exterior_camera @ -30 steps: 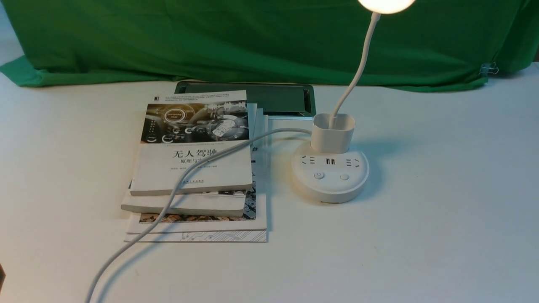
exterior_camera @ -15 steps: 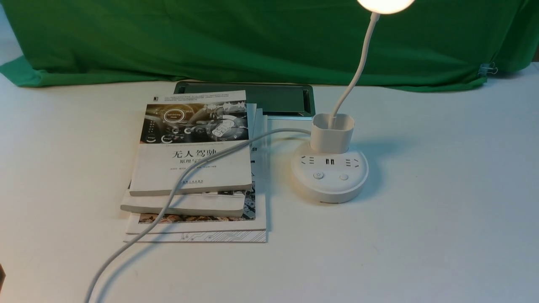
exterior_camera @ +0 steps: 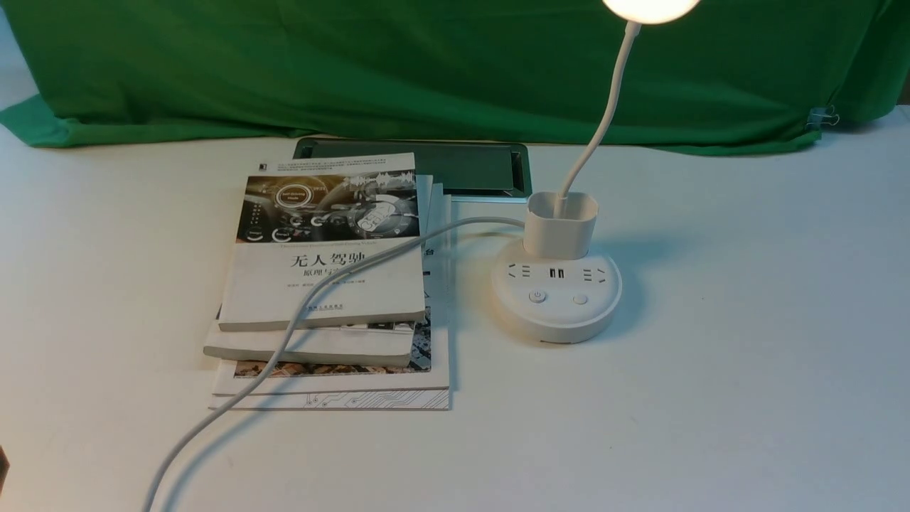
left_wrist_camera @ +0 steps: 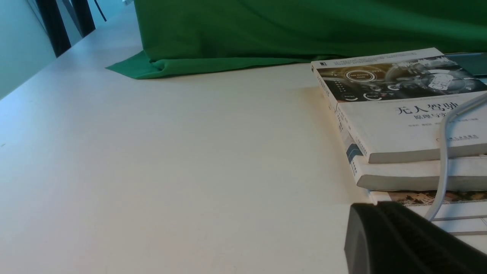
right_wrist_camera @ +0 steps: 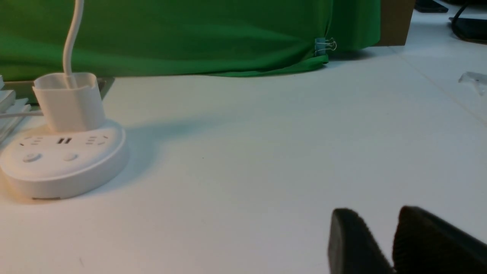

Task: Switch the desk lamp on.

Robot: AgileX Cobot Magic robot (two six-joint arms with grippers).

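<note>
The white desk lamp stands right of centre on the table, on its round base [exterior_camera: 556, 299]. The base has two buttons [exterior_camera: 537, 296], a cup-shaped holder [exterior_camera: 561, 224] and a thin gooseneck [exterior_camera: 604, 114]. Its round head [exterior_camera: 650, 7] glows at the top edge. The base also shows in the right wrist view [right_wrist_camera: 62, 160]. My right gripper [right_wrist_camera: 374, 215] sits low over bare table, far from the base, its black fingertips a narrow gap apart and empty. My left gripper [left_wrist_camera: 376, 207] is shut and empty beside the books. Neither gripper shows in the front view.
A stack of books [exterior_camera: 327, 284] lies left of the lamp, with the lamp's white cable [exterior_camera: 284, 341] running across it to the near left edge. A dark tablet [exterior_camera: 455, 167] lies behind the books. A green cloth [exterior_camera: 426, 64] covers the back.
</note>
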